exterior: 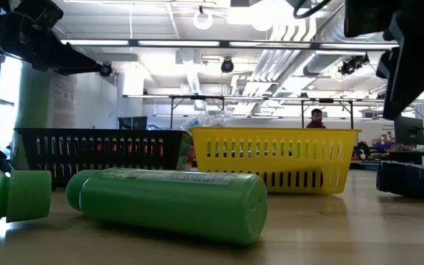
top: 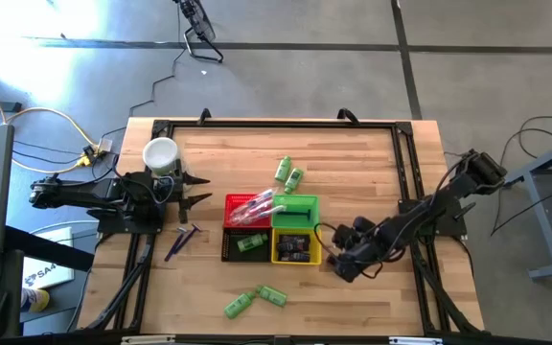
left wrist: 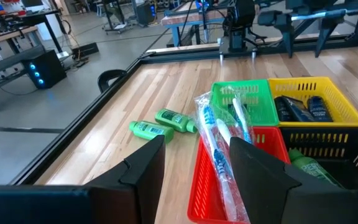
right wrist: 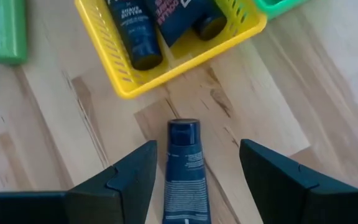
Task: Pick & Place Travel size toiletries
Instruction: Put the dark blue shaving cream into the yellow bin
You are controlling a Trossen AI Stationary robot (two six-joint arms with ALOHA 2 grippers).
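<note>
A dark blue tube (right wrist: pixel 184 168) lies flat on the wood just near of the yellow basket (right wrist: pixel 124 84). My right gripper (right wrist: pixel 197 149) hangs over it, pointing steeply down, open, one finger on either side and clear of it. The yellow basket (top: pixel 293 247) holds more dark tubes (right wrist: pixel 135 34). Clear-wrapped toothbrushes (left wrist: pixel 219 146) lean out of the red basket (top: pixel 245 209). A green bottle (left wrist: pixel 312 168) lies in the black basket (top: pixel 245 245). Loose green bottles lie far (top: pixel 288 173) and near (top: pixel 255 301) of the baskets. My left gripper (top: pixel 197 189) waits open at the table's left.
A green basket (top: pixel 297 207) sits beside the red one. A white cup (top: pixel 161 153) stands by the left arm, and purple sticks (top: pixel 182 240) lie on the table left of the black basket. A black frame (top: pixel 405 163) rims the tabletop.
</note>
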